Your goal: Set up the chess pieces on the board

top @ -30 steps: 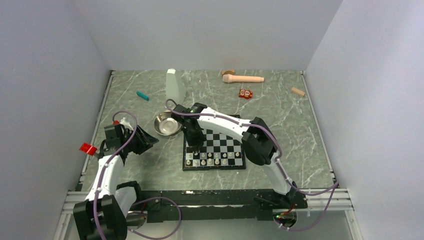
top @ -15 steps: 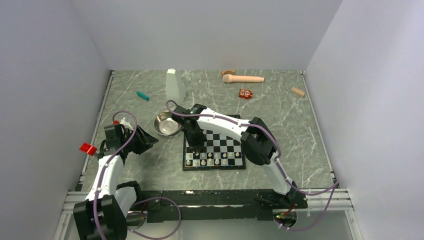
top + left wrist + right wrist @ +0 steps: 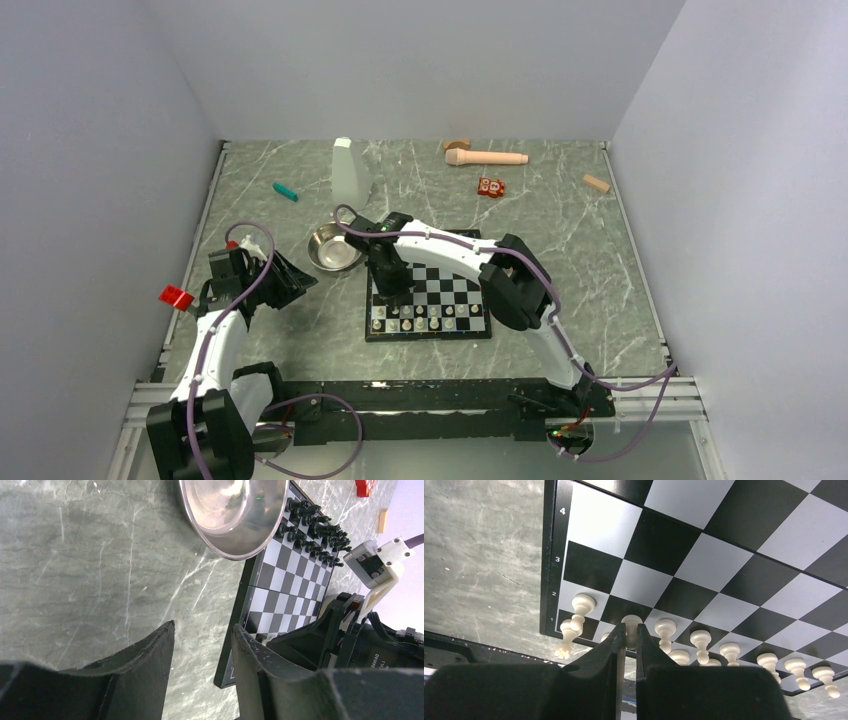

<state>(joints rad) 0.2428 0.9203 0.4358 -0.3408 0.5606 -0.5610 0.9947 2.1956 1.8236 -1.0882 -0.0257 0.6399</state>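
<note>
The board (image 3: 455, 285) lies mid-table, also in the right wrist view (image 3: 704, 560). White pieces (image 3: 430, 322) line its near rows; black pieces (image 3: 315, 527) line its far rows. My right gripper (image 3: 390, 295) is over the board's near left corner, shut (image 3: 630, 630) on the head of a white pawn (image 3: 630, 622) that stands in the second row, second column. Other white pawns (image 3: 700, 640) stand beside it. My left gripper (image 3: 295, 283) is open and empty (image 3: 202, 630) above bare table left of the board.
A steel bowl (image 3: 334, 247) sits against the board's far left corner, also in the left wrist view (image 3: 225, 510). At the back are a white bottle (image 3: 350, 172), teal stick (image 3: 286, 192), wooden pestle (image 3: 487, 157), red toy (image 3: 490, 187) and wooden block (image 3: 596, 183). A red block (image 3: 176, 296) lies at the left edge.
My right gripper has come down slightly over the board's left columns. The left arm has not moved.
</note>
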